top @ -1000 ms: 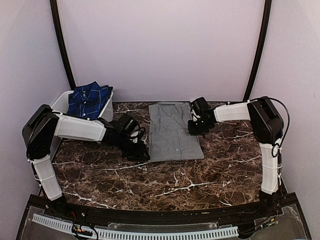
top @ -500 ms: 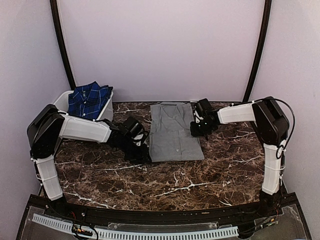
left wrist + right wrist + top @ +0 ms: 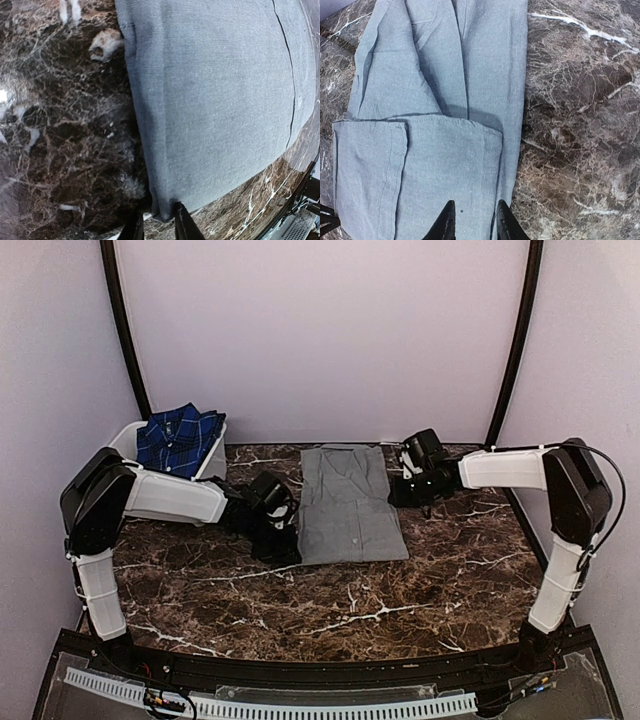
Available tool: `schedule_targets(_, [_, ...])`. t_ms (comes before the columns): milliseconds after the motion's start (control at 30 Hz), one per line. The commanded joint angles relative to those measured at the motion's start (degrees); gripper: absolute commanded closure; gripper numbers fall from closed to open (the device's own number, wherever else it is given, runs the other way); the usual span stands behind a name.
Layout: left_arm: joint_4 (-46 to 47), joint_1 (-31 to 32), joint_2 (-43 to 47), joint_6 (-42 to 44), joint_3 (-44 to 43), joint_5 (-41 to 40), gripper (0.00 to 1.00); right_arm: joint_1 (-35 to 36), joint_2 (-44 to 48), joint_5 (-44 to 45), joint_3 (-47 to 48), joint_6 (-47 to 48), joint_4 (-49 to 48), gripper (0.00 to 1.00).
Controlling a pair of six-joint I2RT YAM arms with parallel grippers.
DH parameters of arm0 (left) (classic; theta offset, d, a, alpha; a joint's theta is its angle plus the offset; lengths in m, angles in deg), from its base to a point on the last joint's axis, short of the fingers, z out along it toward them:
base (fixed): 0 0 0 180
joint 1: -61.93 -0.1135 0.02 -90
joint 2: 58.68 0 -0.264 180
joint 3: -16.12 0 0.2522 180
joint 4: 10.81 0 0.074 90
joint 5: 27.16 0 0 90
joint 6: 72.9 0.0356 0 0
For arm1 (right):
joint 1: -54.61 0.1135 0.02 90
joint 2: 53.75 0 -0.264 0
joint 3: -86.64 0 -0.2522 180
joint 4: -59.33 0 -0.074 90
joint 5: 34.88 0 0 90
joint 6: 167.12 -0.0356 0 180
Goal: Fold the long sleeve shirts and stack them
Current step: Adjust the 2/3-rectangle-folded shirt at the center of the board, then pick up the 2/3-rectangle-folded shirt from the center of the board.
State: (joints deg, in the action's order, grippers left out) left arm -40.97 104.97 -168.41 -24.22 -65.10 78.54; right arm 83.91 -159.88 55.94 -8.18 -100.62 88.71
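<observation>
The plain grey button-up shirt [image 3: 345,505] lies folded near the brown marble tabletop's [image 3: 400,590] far edge. My left gripper [image 3: 157,214] straddles its near-left corner, and I cannot tell if it bites. My right gripper [image 3: 475,204] hovers slightly parted and empty at the shirt's right edge. I should pinch every layer before lifting.

The top camera looked down from behind over the whole table [image 3: 300,610]. Both wrist cameras sat close above the grey shirt [image 3: 350,505], one at each side; all views shared it.
</observation>
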Motion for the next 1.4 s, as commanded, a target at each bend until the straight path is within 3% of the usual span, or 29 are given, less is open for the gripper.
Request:
schedule_targets(0, [-1.6,0.5,-0.9,-0.4,-0.4,0.5,0.82,0.5,4.5,-2.4,-5.2,-2.1,-2.1,0.74])
schedule_targets(267, [-1.4,0.5,0.0,-1.5,0.7,3.3,1.0,2.5,13.0,-2.5,-16.9,-4.7,-3.1,0.74])
schedule_targets(667, [-4.1,0.5,6.0,-1.4,4.2,1.9,1.0,6.8,21.0,-6.1,-28.8,-7.5,-2.1,0.69])
schedule_targets(1367, [-3.5,0.5,8.1,-1.5,6.8,2.1,1.0,11.2,16.1,-8.2,-31.0,-12.0,-6.3,0.72])
